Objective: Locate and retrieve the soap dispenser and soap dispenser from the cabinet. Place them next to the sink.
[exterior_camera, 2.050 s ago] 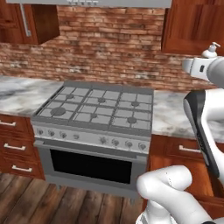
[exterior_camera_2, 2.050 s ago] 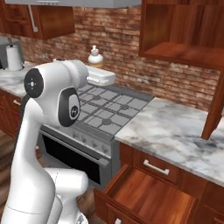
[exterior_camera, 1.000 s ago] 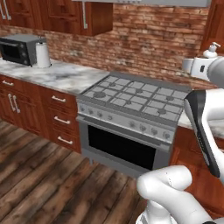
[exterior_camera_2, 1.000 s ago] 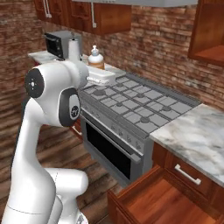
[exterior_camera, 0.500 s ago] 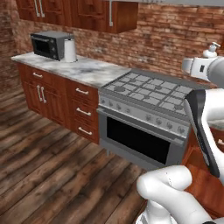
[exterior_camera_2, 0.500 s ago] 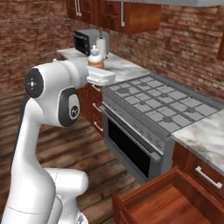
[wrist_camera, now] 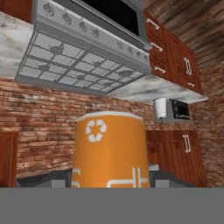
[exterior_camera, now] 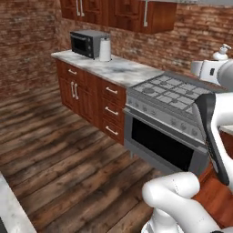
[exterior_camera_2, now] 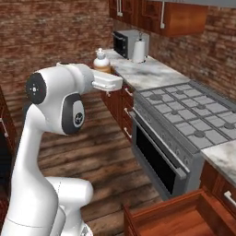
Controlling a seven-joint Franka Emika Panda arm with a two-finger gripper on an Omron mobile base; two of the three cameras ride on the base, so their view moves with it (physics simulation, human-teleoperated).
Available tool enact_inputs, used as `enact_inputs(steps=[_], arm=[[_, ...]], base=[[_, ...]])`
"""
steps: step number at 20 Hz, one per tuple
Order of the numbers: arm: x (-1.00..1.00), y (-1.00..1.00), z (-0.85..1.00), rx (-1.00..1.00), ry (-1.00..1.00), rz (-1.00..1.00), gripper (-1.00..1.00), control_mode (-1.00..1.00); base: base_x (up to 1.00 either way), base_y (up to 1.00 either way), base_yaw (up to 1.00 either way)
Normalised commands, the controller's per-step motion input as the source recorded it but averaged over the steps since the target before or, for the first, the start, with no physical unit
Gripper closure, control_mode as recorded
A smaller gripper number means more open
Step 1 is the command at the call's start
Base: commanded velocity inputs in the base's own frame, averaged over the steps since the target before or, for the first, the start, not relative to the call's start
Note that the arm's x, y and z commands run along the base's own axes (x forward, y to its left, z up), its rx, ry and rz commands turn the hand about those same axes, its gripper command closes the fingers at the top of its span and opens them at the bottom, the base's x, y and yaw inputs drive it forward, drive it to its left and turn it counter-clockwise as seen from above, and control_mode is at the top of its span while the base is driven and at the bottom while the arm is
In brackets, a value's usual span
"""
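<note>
The orange plastic soap dispenser with white pump head is pinched upright between the gripper jaws, carried clear of the grey gas stove.

My arm is glossy white, built of rounded, tube-like links. Beside the stove, its big elbow joint carries a dark oval cap with a small white mark. A black band runs down one link, and the base is bulbous.
</note>
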Motion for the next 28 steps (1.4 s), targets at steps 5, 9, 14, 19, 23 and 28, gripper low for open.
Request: enact_inputs(steps=[5,9,14,19,23,28], arm=[[0.0,0.0,0.0,0.0,0.0,0.0,1.0,1.0],[0.0,0.0,0.0,0.0,0.0,0.0,1.0,1.0],[0.0,0.0,0.0,0.0,0.0,0.0,1.0,1.0],[0.0,0.0,0.0,0.0,0.0,0.0,1.0,1.0],[0.0,0.0,0.0,0.0,0.0,0.0,1.0,1.0],[0.0,0.0,0.0,0.0,0.0,0.0,1.0,1.0]], base=[[0.13,-0.01,0.49],[0.48,-0.1,0.41],[0.45,-0.09,0.42],[0.31,-0.17,0.42],[0.3,-0.17,0.43],[0.19,-0.22,0.42]])
